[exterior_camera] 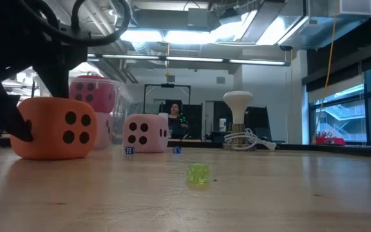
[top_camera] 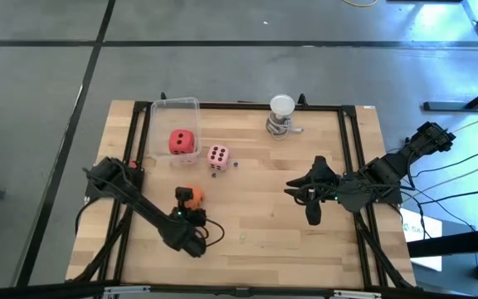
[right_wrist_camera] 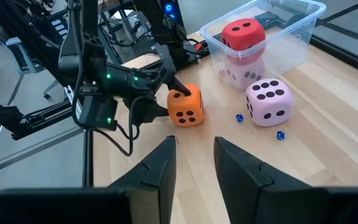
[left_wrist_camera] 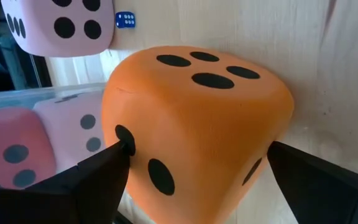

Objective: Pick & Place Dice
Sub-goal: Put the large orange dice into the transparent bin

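Note:
My left gripper (top_camera: 191,202) is shut on the orange die (top_camera: 192,195), left of the table's middle. The red die (right_wrist_camera: 243,33) lies on top of a pale pink die (right_wrist_camera: 244,68) inside the clear plastic box (top_camera: 175,124) near the far left. The other pale pink die (top_camera: 217,156) rests on the table beside the box. My right gripper (top_camera: 303,203) is open and hovers over the right half of the table, touching nothing. My left gripper pinches the orange die between its two fingers, one finger (left_wrist_camera: 104,171) on the four-pip face near its lower edge (left_wrist_camera: 126,134) and the other (left_wrist_camera: 303,177) at the opposite side (left_wrist_camera: 263,158). The fingers come slanting down from the table's near side. The die sits upright, and its underside (exterior_camera: 50,154) looks to be on the table.
A white round-topped object on a metal base (top_camera: 281,112) stands at the far edge. Two tiny blue dice (right_wrist_camera: 239,117) (right_wrist_camera: 280,135) lie near the pale pink die on the table. A tiny green die (exterior_camera: 198,174) lies nearer the near edge. A person (exterior_camera: 172,116) is in the room behind.

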